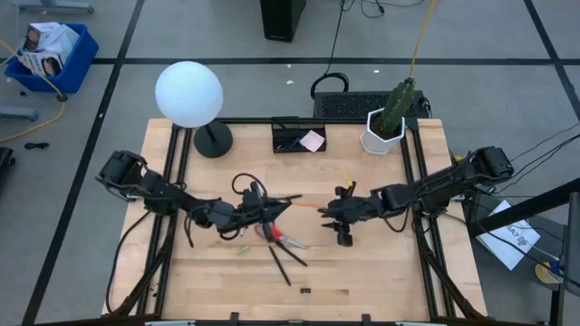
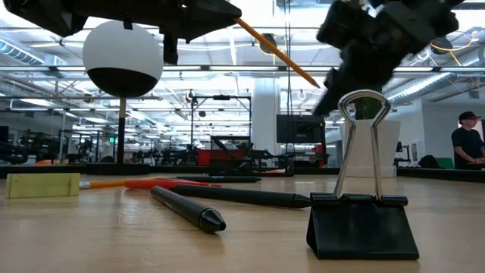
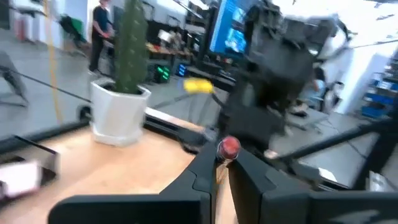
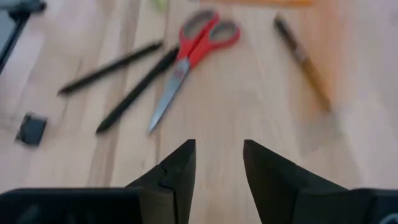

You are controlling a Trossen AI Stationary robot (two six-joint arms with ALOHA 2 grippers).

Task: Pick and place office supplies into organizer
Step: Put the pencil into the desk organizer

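Observation:
My left gripper (image 1: 283,209) hangs over the table's middle, shut on an orange pencil (image 2: 276,51) that reaches toward my right gripper (image 1: 333,215). My right gripper (image 4: 219,149) is open and holds nothing, tipped down over the table a little right of the pencil's free end. Below the grippers lie the red-handled scissors (image 4: 186,53), black pens (image 1: 283,263) and another pen (image 4: 305,62). A black clip (image 2: 362,220) stands near the front edge. The black organizer (image 1: 292,136) sits at the far edge with a pink sticky pad (image 1: 313,140) in it. My left gripper pinches the pencil between its two fingers (image 3: 199,177). The fingers come level from the table's left, and the pencil runs roughly along them. Its pointed end (image 3: 229,148) sticks out past the fingertips. The pencil is lifted clear, slanting down toward my right gripper.
A lamp with a white globe (image 1: 188,93) and a round black base (image 1: 213,140) stands at the far left. A white pot with a cactus (image 1: 385,131) stands at the far right. A small yellow block (image 2: 42,184) lies left of the scissors. A person (image 2: 466,144) stands beyond the table.

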